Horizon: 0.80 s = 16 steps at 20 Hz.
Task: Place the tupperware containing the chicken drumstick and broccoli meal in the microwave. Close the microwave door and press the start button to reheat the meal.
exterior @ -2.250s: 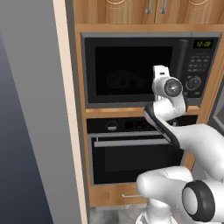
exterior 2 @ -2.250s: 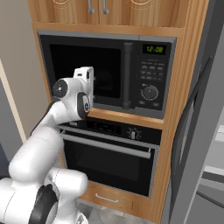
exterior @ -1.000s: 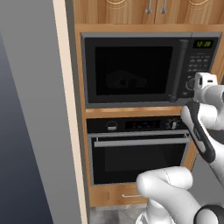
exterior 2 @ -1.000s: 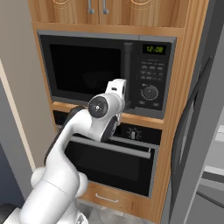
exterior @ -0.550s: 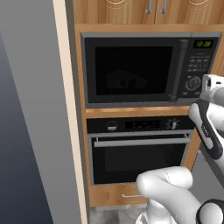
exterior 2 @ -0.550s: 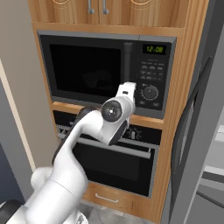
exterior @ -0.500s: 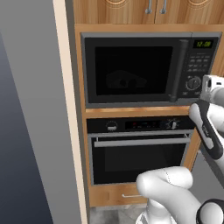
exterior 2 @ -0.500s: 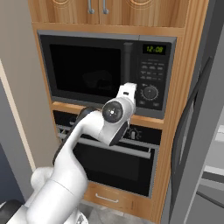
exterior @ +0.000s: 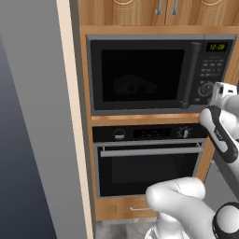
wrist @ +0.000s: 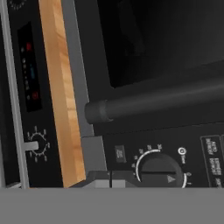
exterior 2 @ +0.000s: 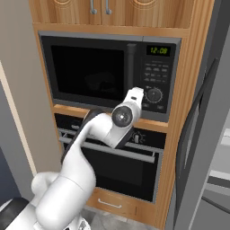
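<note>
Here: one microwave (exterior: 158, 74), one microwave door (exterior: 140, 74) shut, one oven (exterior: 149, 161) below.

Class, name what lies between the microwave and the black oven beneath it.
A horizontal wooden shelf strip separates the microwave from the oven, seen in the left base view.

Even, flat rendered light, no glare or hard shadows; hand view dim and slightly soft.

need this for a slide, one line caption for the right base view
Robot arm raises its hand to the closed microwave, beside the control panel dial, above the oven.
</note>
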### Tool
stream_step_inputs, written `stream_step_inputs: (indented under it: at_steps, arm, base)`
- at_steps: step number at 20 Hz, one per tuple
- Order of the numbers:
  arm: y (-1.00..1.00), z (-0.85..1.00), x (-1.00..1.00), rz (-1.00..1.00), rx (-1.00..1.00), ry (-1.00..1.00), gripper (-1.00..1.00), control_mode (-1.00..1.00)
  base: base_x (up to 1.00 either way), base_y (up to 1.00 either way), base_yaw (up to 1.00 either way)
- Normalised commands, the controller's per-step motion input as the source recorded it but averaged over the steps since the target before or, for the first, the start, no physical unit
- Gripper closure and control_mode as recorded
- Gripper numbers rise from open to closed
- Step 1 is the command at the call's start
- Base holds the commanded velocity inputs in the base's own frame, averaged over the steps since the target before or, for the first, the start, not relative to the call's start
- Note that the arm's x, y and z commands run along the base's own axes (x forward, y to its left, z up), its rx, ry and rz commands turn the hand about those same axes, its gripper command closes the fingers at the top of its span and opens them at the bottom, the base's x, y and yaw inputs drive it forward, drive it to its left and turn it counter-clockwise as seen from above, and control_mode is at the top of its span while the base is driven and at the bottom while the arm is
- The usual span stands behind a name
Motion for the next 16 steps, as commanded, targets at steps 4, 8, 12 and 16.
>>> stream_step_inputs:
  at_steps: [4,8,12,16]
  arm:
    - [-0.05,-0.08,0.27,0.07,0.08,0.0,1.0,-1.0]
    - [-0.11,-0.13,0.21,0.11,0.05,0.0,1.0,-1.0]
    - [-0.09,-0.1,0.17,0.07,0.01,0.0,1.0,-1.0]
    - [-0.13,-0.04,0.26,0.0,0.0,0.0,1.0,-1.0]
  base:
    - [0.0,0.0,0.0]
    - [0.0,0.0,0.0]
    - [0.0,0.0,0.0]
    - [0.0,0.0,0.0]
